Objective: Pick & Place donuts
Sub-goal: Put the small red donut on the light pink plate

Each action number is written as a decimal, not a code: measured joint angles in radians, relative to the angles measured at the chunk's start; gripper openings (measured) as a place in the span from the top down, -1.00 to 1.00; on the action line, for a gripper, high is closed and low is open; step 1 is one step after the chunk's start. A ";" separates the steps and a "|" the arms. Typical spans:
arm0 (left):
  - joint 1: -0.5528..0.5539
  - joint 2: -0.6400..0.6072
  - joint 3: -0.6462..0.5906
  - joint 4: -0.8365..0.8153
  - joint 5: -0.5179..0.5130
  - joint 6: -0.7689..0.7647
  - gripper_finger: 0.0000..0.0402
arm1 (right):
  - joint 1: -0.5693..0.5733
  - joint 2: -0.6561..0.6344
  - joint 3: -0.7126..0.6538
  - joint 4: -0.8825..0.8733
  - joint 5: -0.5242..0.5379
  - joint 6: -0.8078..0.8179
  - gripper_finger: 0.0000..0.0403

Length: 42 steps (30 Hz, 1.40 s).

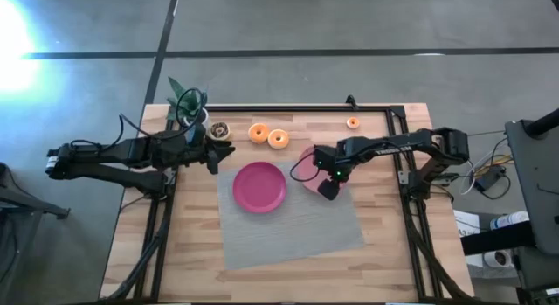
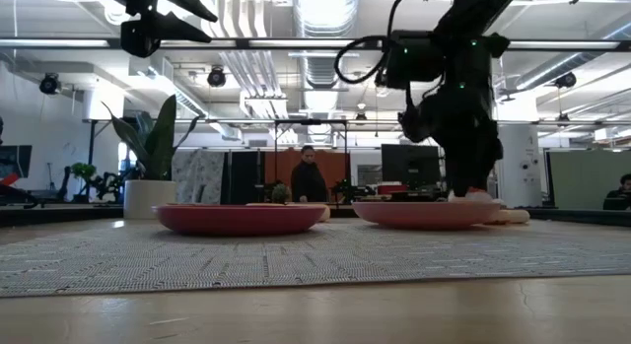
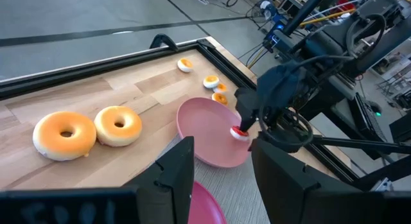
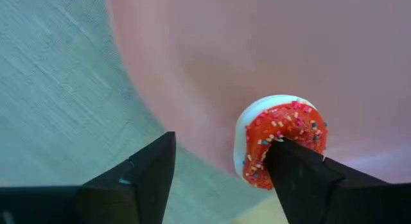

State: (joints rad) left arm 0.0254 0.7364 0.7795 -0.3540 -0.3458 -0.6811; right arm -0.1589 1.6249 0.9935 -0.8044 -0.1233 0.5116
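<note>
Small red-iced donut [image 4: 282, 140] with coloured sprinkles and a white underside, lying on the pale pink plate [image 4: 257, 51] near its rim. Right gripper [image 4: 221, 169] low over it, fingers [image 4: 138, 179] spread apart; one dark fingertip overlapping the donut's edge, the other off to the side above the plate's rim. Grey woven mat [image 4: 58, 89] beside and under the plate.

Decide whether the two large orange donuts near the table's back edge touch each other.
Touching. The high view shows no bare wood between the left orange donut and the right orange donut.
</note>
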 joint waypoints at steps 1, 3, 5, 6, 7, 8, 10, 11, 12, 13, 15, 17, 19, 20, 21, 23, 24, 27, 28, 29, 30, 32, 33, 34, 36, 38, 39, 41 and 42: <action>0.000 0.000 0.000 0.003 -0.004 0.000 0.35 | 0.011 -0.016 -0.001 0.004 0.060 -0.001 -0.14; 0.000 0.000 0.000 0.005 -0.012 -0.002 0.35 | 0.026 -0.048 -0.001 0.029 0.099 -0.028 -0.14; 0.000 0.000 0.000 0.006 -0.015 -0.003 0.35 | 0.025 -0.067 -0.002 0.057 0.059 -0.047 -0.13; 0.000 0.000 0.000 0.007 -0.016 -0.004 0.35 | 0.025 -0.070 -0.007 0.069 0.064 -0.037 -0.12; 0.000 0.000 0.000 0.009 -0.019 -0.005 0.35 | 0.023 -0.072 -0.017 0.082 0.057 -0.031 -0.11; 0.000 0.000 0.000 0.012 -0.020 -0.005 0.35 | 0.015 -0.073 -0.025 0.088 0.021 -0.038 -0.10; 0.000 0.002 0.000 0.012 -0.021 -0.006 0.35 | 0.005 -0.071 -0.035 0.091 -0.024 -0.058 -0.09; 0.000 0.005 0.000 0.012 -0.021 -0.012 0.35 | 0.005 -0.070 -0.039 0.090 -0.017 -0.071 -0.09; 0.000 0.012 0.000 0.012 -0.021 -0.025 0.35 | 0.014 -0.070 -0.043 0.090 -0.002 -0.093 -0.09; 0.001 0.024 0.000 0.012 -0.015 -0.038 0.35 | 0.024 -0.071 -0.047 0.089 0.012 -0.122 -0.09; 0.010 0.062 0.000 0.012 0.022 -0.035 0.35 | 0.049 -0.072 -0.047 0.094 0.048 -0.183 -0.09; 0.037 0.119 0.000 0.015 0.079 -0.013 0.35 | 0.067 -0.074 -0.044 0.090 0.078 -0.245 -0.09; 0.080 0.185 -0.001 0.054 0.140 0.037 0.35 | 0.079 -0.072 -0.039 0.088 0.102 -0.301 -0.09; 0.105 0.221 -0.001 0.094 0.175 0.071 0.35 | 0.083 -0.072 -0.038 0.090 0.110 -0.326 -0.09; 0.130 0.256 -0.001 0.138 0.219 0.106 0.35 | 0.085 -0.072 -0.039 0.089 0.117 -0.346 -0.09; 0.180 0.328 0.000 0.237 0.298 0.167 0.35 | 0.090 -0.072 -0.039 0.086 0.127 -0.380 -0.09; 0.201 0.361 0.000 0.282 0.331 0.201 0.35 | 0.090 -0.072 -0.039 0.082 0.128 -0.388 -0.09; 0.229 0.455 0.000 0.433 0.383 0.354 0.35 | 0.090 -0.074 -0.039 0.077 0.128 -0.402 -0.09; 0.229 0.484 0.000 0.471 0.390 0.413 0.35 | 0.089 -0.076 -0.039 0.077 0.128 -0.408 -0.09; 0.228 0.512 0.000 0.512 0.393 0.468 0.35 | 0.090 -0.078 -0.039 0.077 0.128 -0.415 -0.09; 0.228 0.541 0.000 0.548 0.397 0.511 0.35 | 0.090 -0.080 -0.040 0.078 0.128 -0.423 -0.09; 0.229 0.600 0.000 0.614 0.426 0.548 0.36 | 0.090 -0.086 -0.039 0.078 0.127 -0.441 -0.09; 0.230 0.631 0.000 0.656 0.450 0.548 0.36 | 0.090 -0.089 -0.039 0.079 0.127 -0.454 -0.09; 0.231 0.661 0.000 0.691 0.471 0.538 0.38 | 0.090 -0.097 -0.039 0.081 0.127 -0.462 -0.09; 0.231 0.724 0.000 0.765 0.500 0.506 0.42 | 0.091 -0.112 -0.039 0.086 0.128 -0.477 -0.09; 0.231 0.795 0.000 0.862 0.513 0.483 0.49 | 0.091 -0.128 -0.039 0.086 0.127 -0.493 -0.09; 0.231 0.831 0.000 0.926 0.513 0.472 0.53 | 0.092 -0.136 -0.039 0.088 0.127 -0.505 -0.09; 0.233 0.906 0.016 1.042 0.527 0.450 0.63 | 0.092 -0.149 -0.039 0.090 0.127 -0.532 -0.09; 0.233 0.943 0.035 1.085 0.539 0.443 0.69 | 0.092 -0.154 -0.039 0.090 0.127 -0.543 -0.09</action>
State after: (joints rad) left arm 0.2584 1.6793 0.8144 0.7314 0.1936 -0.2379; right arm -0.0673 1.4712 0.9550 -0.7146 0.0040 -0.0314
